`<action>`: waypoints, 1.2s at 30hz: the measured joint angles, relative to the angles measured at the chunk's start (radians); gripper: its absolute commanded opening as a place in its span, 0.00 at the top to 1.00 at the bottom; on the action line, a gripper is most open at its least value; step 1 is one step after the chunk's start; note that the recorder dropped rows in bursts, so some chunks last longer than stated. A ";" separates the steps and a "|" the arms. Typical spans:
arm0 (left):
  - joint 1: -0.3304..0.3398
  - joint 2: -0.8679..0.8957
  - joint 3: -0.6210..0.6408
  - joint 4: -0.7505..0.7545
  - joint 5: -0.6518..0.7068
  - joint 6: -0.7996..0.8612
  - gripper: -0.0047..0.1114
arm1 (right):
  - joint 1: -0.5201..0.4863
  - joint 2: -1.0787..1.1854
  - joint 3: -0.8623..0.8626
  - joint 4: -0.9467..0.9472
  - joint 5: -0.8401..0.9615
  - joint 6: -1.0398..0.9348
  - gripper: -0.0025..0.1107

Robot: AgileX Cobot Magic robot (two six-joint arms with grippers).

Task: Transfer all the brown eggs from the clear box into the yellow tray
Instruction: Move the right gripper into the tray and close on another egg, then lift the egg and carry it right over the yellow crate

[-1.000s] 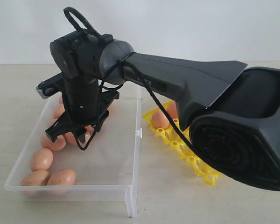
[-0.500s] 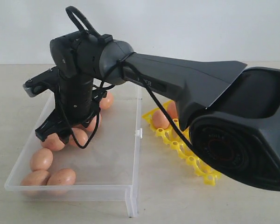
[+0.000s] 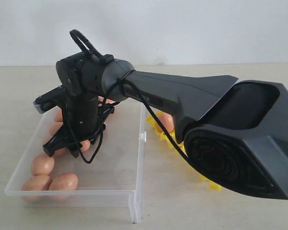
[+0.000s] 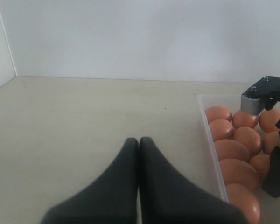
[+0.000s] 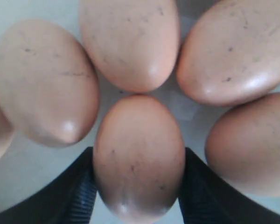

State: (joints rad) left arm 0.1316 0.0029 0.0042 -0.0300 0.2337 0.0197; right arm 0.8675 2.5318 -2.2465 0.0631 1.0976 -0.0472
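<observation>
My right gripper [image 3: 62,146] reaches down into the clear box [image 3: 140,143]. It is shut on a brown egg [image 5: 139,149], and its ribbed fingers [image 5: 81,196] press both sides of the shell. Several more brown eggs [image 5: 130,42] lie close around the held one on the box floor. Other eggs [image 3: 42,164] sit at the near left corner. The yellow tray [image 3: 154,125] lies right of the box, mostly hidden behind the arm, with one egg [image 3: 165,120] showing in it. My left gripper [image 4: 139,141] is shut and empty over bare table beside the box wall [image 4: 210,135].
The right arm's big dark body [image 3: 230,143] fills the right of the exterior view and hides most of the tray. The box's near right floor [image 3: 115,167] holds no eggs. A pale wall [image 3: 182,28] backs the beige table [image 4: 84,112].
The right gripper has dropped lower into the box and shifted slightly right among the eggs; its fingers now stand around one egg. The eggs at the near corner have not moved.
</observation>
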 measured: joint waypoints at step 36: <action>0.000 0.000 0.000 0.000 0.000 0.000 1.00 | -0.276 -0.979 1.453 -0.145 -1.472 0.321 0.98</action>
State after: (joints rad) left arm 0.1316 0.0029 0.0042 -0.0300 0.2337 0.0197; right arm 0.5920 1.5526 -0.7933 -0.0816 -0.3739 0.2741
